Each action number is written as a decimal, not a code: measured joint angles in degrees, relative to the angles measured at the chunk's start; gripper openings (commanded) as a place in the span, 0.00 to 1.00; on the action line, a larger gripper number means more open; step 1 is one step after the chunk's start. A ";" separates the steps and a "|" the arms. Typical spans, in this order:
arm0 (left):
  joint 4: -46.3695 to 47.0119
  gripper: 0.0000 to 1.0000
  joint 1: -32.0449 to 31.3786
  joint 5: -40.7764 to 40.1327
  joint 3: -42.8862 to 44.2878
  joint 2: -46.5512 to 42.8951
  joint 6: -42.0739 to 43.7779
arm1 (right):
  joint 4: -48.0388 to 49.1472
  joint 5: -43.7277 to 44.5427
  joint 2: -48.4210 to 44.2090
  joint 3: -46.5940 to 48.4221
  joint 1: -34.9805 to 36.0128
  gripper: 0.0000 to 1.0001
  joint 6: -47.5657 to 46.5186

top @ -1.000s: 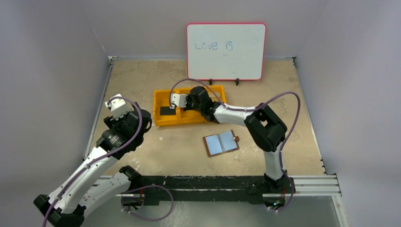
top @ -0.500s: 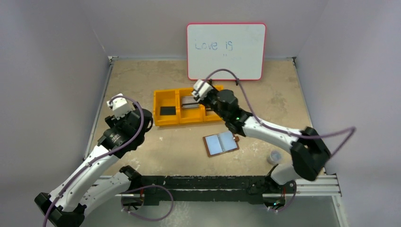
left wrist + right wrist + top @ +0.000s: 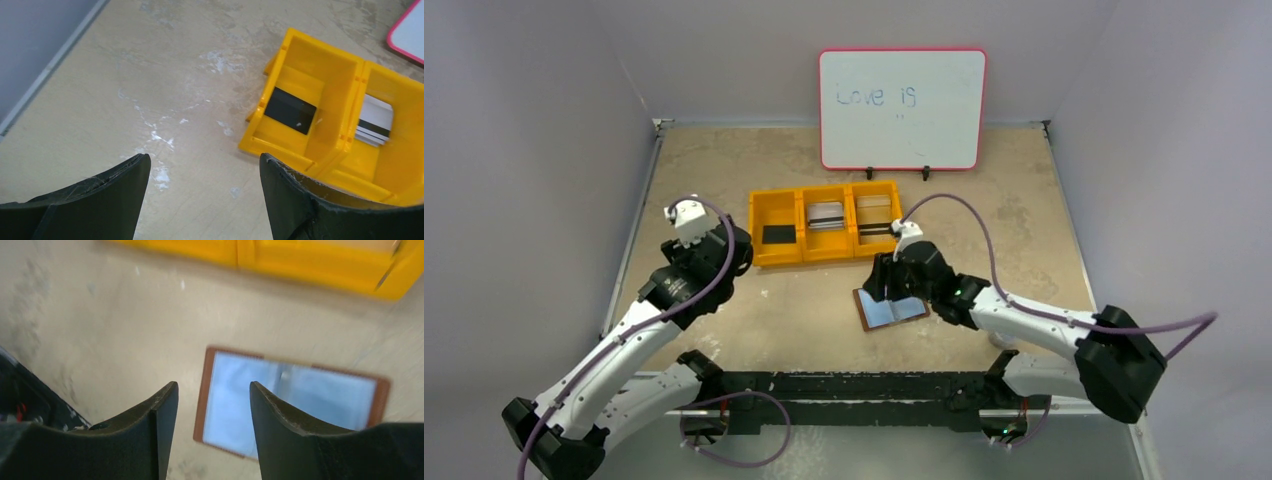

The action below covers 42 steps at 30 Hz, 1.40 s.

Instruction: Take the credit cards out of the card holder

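Note:
The brown card holder (image 3: 892,312) lies open on the table, its pale clear sleeves up; it also shows in the right wrist view (image 3: 300,400). My right gripper (image 3: 882,287) hovers open and empty over its left end, its jaws astride the left edge (image 3: 212,390). A black card (image 3: 777,235) lies in the left compartment of the yellow bin (image 3: 764,258), a grey-white striped card (image 3: 826,216) in the middle one, and a beige striped card (image 3: 876,216) in the right one. My left gripper (image 3: 732,250) is open and empty left of the bin (image 3: 205,162).
A whiteboard (image 3: 902,108) with a red rim stands at the back behind the bin. The left wrist view shows the bin's near wall (image 3: 295,155) with the black card (image 3: 290,110) and the striped card (image 3: 375,122). Grey walls close in both sides.
My right arm has swung from the bin's middle compartment back to the card holder, leaving the grey-white striped card in the bin. My left gripper has shifted slightly towards the bin.

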 measured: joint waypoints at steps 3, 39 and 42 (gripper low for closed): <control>2.16 0.77 0.00 4.35 0.00 0.46 -0.04 | -3.41 -1.33 3.63 -1.14 3.04 0.64 3.41; 21.00 0.81 -18.29 19.50 -8.92 13.33 -6.64 | -14.97 18.86 21.03 9.51 10.86 0.44 15.37; 22.75 0.81 -18.78 20.24 -9.77 13.75 -6.67 | -17.07 17.64 18.10 9.09 10.88 0.51 15.63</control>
